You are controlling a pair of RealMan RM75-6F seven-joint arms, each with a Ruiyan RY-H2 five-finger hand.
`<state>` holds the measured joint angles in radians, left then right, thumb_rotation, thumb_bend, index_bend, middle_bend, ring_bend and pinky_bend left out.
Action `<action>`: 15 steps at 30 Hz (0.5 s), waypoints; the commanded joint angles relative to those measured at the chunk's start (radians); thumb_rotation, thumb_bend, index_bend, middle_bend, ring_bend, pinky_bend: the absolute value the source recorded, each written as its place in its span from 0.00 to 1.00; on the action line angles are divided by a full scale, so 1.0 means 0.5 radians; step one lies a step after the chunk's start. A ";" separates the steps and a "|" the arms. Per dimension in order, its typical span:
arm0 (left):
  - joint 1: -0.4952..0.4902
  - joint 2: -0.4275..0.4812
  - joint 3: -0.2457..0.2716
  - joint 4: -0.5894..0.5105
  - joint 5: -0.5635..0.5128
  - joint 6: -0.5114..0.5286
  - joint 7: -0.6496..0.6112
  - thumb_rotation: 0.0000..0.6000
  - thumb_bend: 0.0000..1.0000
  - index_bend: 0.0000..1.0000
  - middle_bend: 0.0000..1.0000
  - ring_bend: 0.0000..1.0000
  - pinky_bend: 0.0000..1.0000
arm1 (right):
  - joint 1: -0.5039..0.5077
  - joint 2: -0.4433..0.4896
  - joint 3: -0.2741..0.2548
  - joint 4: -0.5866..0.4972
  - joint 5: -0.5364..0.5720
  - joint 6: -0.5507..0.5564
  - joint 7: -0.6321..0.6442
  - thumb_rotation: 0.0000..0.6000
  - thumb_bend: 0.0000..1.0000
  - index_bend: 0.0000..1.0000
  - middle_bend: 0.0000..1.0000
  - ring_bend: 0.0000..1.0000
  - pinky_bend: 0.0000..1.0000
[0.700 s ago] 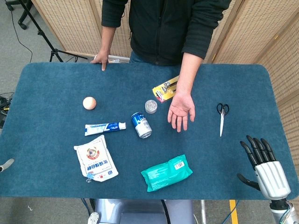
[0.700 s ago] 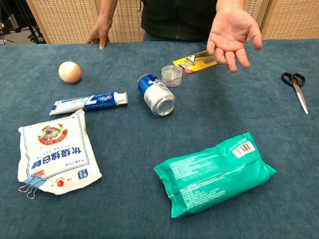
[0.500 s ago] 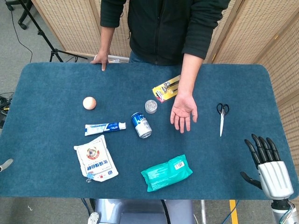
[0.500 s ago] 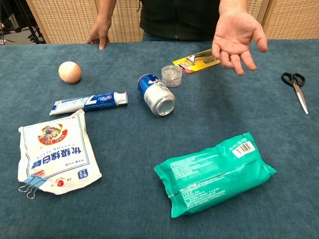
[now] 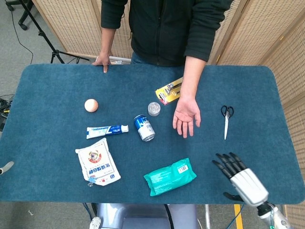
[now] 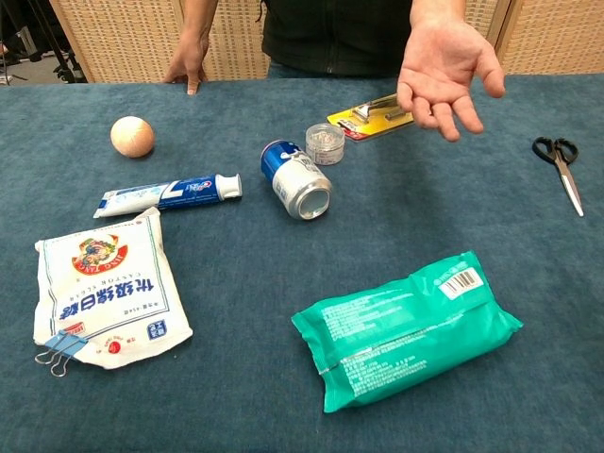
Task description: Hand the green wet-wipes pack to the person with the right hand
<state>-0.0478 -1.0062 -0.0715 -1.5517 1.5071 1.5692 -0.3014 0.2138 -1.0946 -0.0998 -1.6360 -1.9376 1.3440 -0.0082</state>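
The green wet-wipes pack [image 5: 169,176] [image 6: 407,327] lies flat near the table's front edge, barcode label at its right end. My right hand [image 5: 239,178] hovers over the front right of the table, to the right of the pack and apart from it, fingers spread and holding nothing. It shows only in the head view. The person's open palm [image 5: 187,115] [image 6: 446,78] is held out above the table beyond the pack. Only a grey tip of my left hand [image 5: 5,168] shows at the left edge, so its state is unclear.
A blue can [image 5: 144,128] lies on its side beside a toothpaste tube [image 5: 107,130]. A white clipped pouch [image 5: 97,163], an egg [image 5: 91,105], a small clear jar [image 5: 153,109], a yellow blister pack [image 5: 168,90] and scissors [image 5: 226,120] lie around.
My right hand has moved left and inward from the table's right edge toward the wet-wipes pack. The person's palm shifted slightly. The pack has not moved.
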 commanded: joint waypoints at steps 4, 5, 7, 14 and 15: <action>-0.014 0.004 -0.019 0.005 -0.049 -0.040 -0.013 1.00 0.00 0.00 0.00 0.00 0.13 | 0.354 -0.187 0.040 -0.057 -0.009 -0.567 -0.113 1.00 0.00 0.00 0.00 0.00 0.02; -0.016 0.004 -0.021 0.007 -0.054 -0.047 -0.015 1.00 0.00 0.00 0.00 0.00 0.13 | 0.373 -0.215 0.050 -0.062 0.014 -0.610 -0.132 1.00 0.00 0.00 0.00 0.00 0.02; -0.024 0.004 -0.026 0.017 -0.072 -0.070 -0.023 1.00 0.00 0.00 0.00 0.00 0.13 | 0.431 -0.310 0.084 -0.065 0.091 -0.743 -0.187 1.00 0.00 0.00 0.00 0.00 0.02; -0.039 0.010 -0.040 0.034 -0.109 -0.115 -0.059 1.00 0.00 0.00 0.00 0.00 0.13 | 0.552 -0.574 0.189 0.049 0.284 -0.980 -0.411 1.00 0.00 0.00 0.00 0.00 0.02; -0.040 0.012 -0.042 0.036 -0.113 -0.119 -0.066 1.00 0.00 0.00 0.00 0.00 0.13 | 0.564 -0.609 0.201 0.064 0.316 -1.002 -0.436 1.00 0.00 0.00 0.00 0.00 0.02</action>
<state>-0.0672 -1.0010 -0.0918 -1.5344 1.4517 1.5110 -0.3330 0.4741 -1.3644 -0.0197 -1.6250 -1.8120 0.8718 -0.1944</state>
